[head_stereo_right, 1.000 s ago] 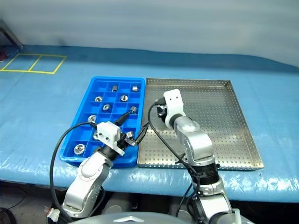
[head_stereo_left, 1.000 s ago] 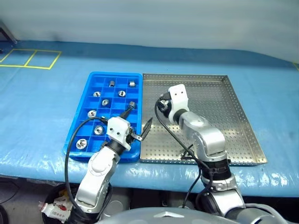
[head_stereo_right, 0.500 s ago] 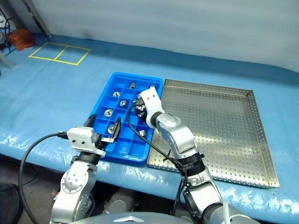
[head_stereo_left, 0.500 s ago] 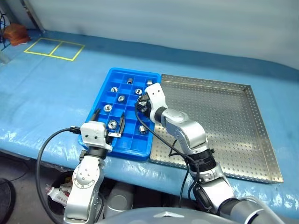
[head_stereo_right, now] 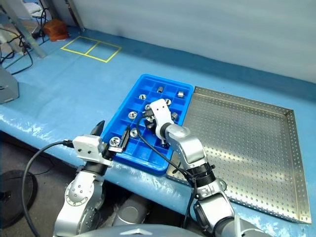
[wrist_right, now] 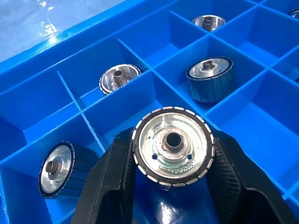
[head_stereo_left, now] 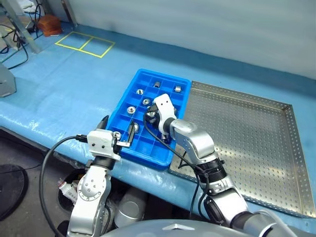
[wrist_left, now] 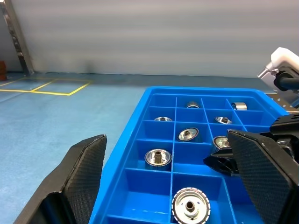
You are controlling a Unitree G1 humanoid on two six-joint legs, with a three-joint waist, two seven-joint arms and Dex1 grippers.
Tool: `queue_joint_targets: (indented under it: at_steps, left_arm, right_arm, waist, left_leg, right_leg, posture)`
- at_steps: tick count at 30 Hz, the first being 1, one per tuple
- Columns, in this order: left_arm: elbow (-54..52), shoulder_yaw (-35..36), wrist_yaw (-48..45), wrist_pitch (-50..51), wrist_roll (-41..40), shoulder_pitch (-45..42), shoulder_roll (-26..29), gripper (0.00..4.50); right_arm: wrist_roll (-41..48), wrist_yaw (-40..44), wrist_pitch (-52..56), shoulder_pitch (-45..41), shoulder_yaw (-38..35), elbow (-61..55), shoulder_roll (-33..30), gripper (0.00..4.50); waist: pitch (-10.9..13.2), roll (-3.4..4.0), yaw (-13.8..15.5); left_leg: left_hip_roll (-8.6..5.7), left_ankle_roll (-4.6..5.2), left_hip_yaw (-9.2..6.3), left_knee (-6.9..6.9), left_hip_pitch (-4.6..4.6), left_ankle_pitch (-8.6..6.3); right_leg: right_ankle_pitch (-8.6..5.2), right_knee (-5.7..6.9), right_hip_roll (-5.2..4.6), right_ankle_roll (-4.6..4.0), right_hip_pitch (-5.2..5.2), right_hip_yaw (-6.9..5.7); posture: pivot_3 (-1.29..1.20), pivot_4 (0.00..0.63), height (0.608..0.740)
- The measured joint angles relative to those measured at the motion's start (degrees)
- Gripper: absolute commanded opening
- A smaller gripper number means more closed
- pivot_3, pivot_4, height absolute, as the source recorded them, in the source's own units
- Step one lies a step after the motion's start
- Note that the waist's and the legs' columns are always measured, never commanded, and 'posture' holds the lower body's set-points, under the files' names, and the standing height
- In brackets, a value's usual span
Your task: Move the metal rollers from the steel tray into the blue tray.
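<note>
The blue tray [head_stereo_left: 174,81] lies on the blue-covered table, with the steel tray [head_stereo_left: 256,143] against its right side. Several metal rollers [wrist_left: 158,157] sit singly in the blue tray's compartments. My right gripper [head_stereo_left: 149,117] hangs low over the middle of the blue tray, shut on one metal roller [wrist_right: 173,144], whose hub faces the right wrist camera above a compartment. My left gripper [head_stereo_left: 117,127] is open and holds nothing. It hovers at the blue tray's near left corner, pointing along the tray. In the left wrist view its fingers [wrist_left: 84,177] frame the compartments.
Yellow taped squares [head_stereo_left: 85,43] mark the table cover at the far left. The table's front edge [head_stereo_left: 59,145] runs just below the blue tray, with floor and cables beyond it. A black cable [head_stereo_left: 49,158] loops from my left wrist.
The camera has swung left, shifting the whole picture. My right gripper has carried the roller from the steel tray's left part to over the blue tray. My left gripper has moved towards the blue tray's near left corner.
</note>
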Motion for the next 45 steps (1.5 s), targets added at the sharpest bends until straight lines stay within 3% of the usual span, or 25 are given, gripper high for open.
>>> queue_joint_targets:
  at_steps: [10, 17, 19, 27, 34, 39, 45]
  left_arm:
    - [1.3, -0.6, -1.9, 0.0, -0.4, -2.1, 0.0, 4.50]
    - [2.2, -0.8, -3.1, 0.0, -0.4, -2.9, 0.0, 4.50]
    - [2.2, -0.9, -3.3, 0.0, -0.4, -3.1, 0.0, 4.50]
    - [4.0, -0.7, -4.4, 0.0, -0.4, -5.9, 0.9, 4.50]
    - [6.9, -1.1, -7.9, 0.0, -1.1, -10.1, 2.3, 4.50]
    - [9.8, -3.1, -11.3, 0.2, -1.2, -14.1, 2.9, 4.50]
    - [13.6, -4.7, -14.8, 0.1, -2.6, -17.9, 3.0, 4.50]
  right_arm:
    - [0.2, -0.3, 3.4, 1.7, -0.6, -4.6, -1.5, 1.71]
    - [0.5, -0.8, 3.5, 2.5, -0.5, -5.6, -1.2, 3.99]
    - [0.9, -0.7, 3.7, 2.5, -0.3, -5.9, -1.1, 4.46]
    - [1.3, -1.2, 6.1, 2.7, -1.7, -12.3, -2.9, 4.46]
    - [2.6, -1.9, 12.5, 5.9, -4.6, -23.8, -6.6, 4.46]
    - [2.7, -3.6, 21.7, 10.2, -9.5, -35.5, -11.1, 4.46]
    - [2.7, -5.1, 35.6, 14.1, -14.7, -45.7, -12.7, 4.46]
  waist:
    - [0.0, 0.00, 0.1]
    - [0.0, 0.01, -0.1]
    - [0.0, 0.01, -0.1]
    - [0.0, 0.01, -0.7]
    - [0.0, 0.01, -3.3]
    - [0.0, 0.02, -7.1]
    - [0.0, 0.02, -14.8]
  left_leg:
    - [0.01, -0.02, 0.04, 0.03, -0.06, 0.01]
    - [0.02, -0.05, 0.01, 0.06, -0.05, 0.03]
    - [0.02, -0.10, -0.01, 0.09, -0.03, 0.06]
    - [0.03, -0.13, -0.03, 0.14, -0.08, 0.09]
    - [0.02, -0.13, -0.07, 0.11, -0.11, 0.08]
    - [-0.01, -0.11, -0.10, 0.20, -0.10, 0.09]
    - [-0.01, -0.10, -0.41, 0.13, 0.11, 0.09]
  right_leg:
    - [-0.01, -0.01, 0.06, 0.00, 0.01, -0.04]
    - [0.00, 0.00, 0.08, -0.01, 0.03, -0.06]
    - [0.00, 0.02, 0.09, -0.01, 0.05, -0.09]
    - [0.04, 0.02, 0.10, -0.03, 0.04, -0.10]
    - [0.19, -0.01, 0.11, -0.31, 0.07, -0.11]
    - [0.17, -0.04, 0.06, -0.34, 0.15, -0.11]
    - [0.15, 0.04, 0.04, -0.44, 0.33, -0.11]
  posture:
    - [0.42, 0.150, 0.740]
    - [0.41, 0.150, 0.740]
    - [0.40, 0.150, 0.740]
    - [0.34, 0.150, 0.740]
    - [0.23, 0.150, 0.740]
    - [0.14, 0.150, 0.740]
    - [0.09, 0.150, 0.740]
